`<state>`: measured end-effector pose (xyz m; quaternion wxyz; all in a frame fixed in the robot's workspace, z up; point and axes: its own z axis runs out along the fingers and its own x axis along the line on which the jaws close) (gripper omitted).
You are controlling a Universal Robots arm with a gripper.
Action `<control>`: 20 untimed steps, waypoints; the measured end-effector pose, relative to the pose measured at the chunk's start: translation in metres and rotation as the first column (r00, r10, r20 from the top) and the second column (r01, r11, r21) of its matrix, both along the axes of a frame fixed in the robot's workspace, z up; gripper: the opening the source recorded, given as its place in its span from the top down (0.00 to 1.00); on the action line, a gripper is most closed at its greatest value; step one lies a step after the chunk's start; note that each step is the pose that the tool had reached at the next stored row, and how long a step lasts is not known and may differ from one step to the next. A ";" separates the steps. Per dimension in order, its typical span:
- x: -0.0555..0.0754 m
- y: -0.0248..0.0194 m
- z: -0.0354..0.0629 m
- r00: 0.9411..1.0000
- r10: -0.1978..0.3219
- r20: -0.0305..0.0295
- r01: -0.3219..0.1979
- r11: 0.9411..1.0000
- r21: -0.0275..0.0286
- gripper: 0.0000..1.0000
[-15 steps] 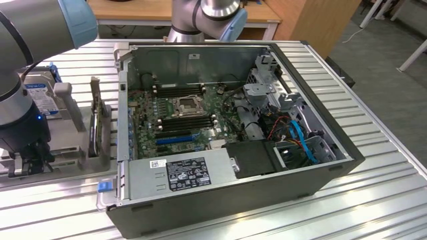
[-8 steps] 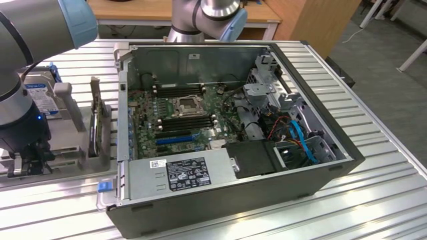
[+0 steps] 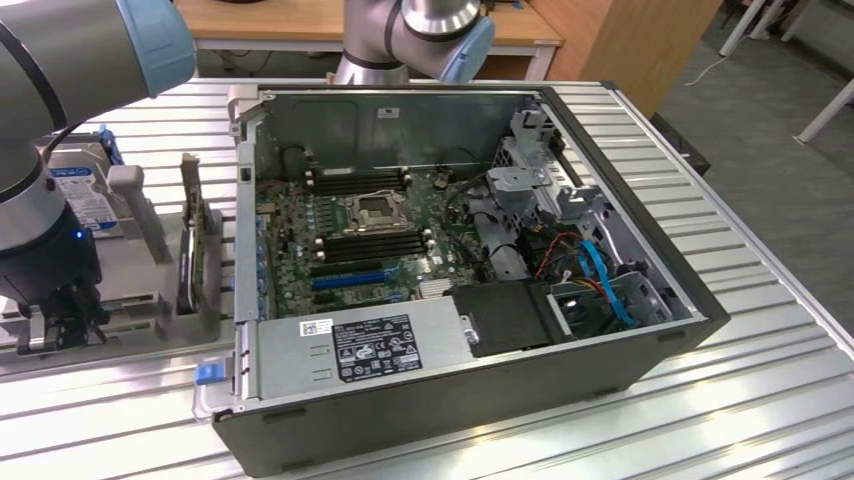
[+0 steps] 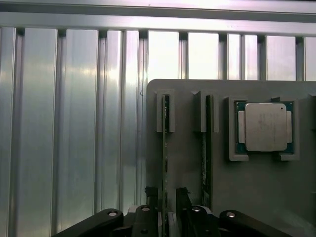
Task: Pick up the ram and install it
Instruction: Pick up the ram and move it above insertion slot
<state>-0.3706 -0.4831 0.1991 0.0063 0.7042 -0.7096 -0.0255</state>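
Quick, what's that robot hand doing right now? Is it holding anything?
Hand: open, straddling the ram that stands on edge in the grey holder; holding nothing.

Exterior view: set high and well back, tilted down at a slant over the ribbed silver metal desk [image 3: 747, 330], wide enough to take in the whole open black computer case [image 3: 467, 400] lying on its side, looking past the grey-and-blue robot arm [image 3: 40, 150] at the exterior view's left. Wrist view: carried on that arm, aimed straight down, very near, just above the flat grey holder plate [image 4: 247, 192], with the black pincer [image 4: 167, 193] at the picture's edge. Shared by both: the desk's ribbed slats and the grey plate, at the exterior view's far left under the arm.
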 end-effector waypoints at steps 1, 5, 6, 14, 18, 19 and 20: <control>0.000 0.0000 0.0001 1.000 0.000 0.000 0.000 1.000 0.000 0.71; 0.000 0.0002 0.0002 1.000 0.000 0.000 0.000 1.000 0.000 0.71; 0.000 0.0002 0.0001 1.000 0.000 0.000 0.000 1.000 0.000 0.71; 0.000 0.0004 -0.0001 1.000 0.000 0.000 0.000 1.000 0.000 0.71; 0.000 0.0005 0.0001 1.000 0.000 0.000 0.000 1.000 0.000 0.73; 0.000 0.0005 0.0001 1.000 0.000 0.000 0.000 1.000 0.000 0.80; 0.000 0.0005 0.0001 1.000 0.000 0.000 0.000 1.000 0.000 0.80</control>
